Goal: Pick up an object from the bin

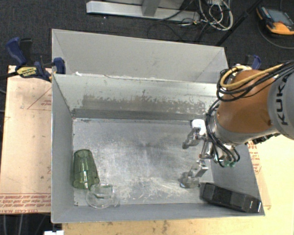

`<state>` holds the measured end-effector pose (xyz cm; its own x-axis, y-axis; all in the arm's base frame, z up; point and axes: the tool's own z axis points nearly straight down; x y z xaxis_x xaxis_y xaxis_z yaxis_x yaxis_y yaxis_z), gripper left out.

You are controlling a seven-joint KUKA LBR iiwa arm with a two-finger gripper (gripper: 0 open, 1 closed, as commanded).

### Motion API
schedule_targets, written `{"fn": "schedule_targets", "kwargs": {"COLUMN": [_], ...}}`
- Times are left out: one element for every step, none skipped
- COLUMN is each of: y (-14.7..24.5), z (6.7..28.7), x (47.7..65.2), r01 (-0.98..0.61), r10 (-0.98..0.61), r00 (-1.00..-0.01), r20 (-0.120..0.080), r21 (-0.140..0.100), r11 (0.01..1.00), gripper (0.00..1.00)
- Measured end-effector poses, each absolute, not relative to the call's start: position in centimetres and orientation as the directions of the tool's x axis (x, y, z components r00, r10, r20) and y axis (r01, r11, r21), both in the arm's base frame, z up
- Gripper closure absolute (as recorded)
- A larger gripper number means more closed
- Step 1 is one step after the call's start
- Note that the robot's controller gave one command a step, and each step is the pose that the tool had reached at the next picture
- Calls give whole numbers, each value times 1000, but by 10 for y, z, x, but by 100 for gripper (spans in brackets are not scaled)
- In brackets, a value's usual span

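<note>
Gripper [189, 161] sits fingers spread wide, nothing between them, low over the bare bin floor [140, 154] just left of the black rectangular block [230, 197], probably lining up for it

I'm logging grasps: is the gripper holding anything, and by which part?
Nothing is held. The two-finger gripper is open above the grey metal bin floor, nothing between its fingers; the black rectangular block lies beside it.
</note>
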<state>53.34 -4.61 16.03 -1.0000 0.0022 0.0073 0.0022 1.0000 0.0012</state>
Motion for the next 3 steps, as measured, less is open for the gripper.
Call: {"fn": "schedule_targets", "kwargs": {"y": [-46,-88,-116], "z": [164,148,109], "x": [535,529,505], "r01": [1,-53,-58], "r10": [1,-53,-58], "r00": [-1000,-999,-998], "r20": [0,-3,-4], "r21": [1,2,-2], "r11": [1000,999,998], "gripper": [0,0,0]}}
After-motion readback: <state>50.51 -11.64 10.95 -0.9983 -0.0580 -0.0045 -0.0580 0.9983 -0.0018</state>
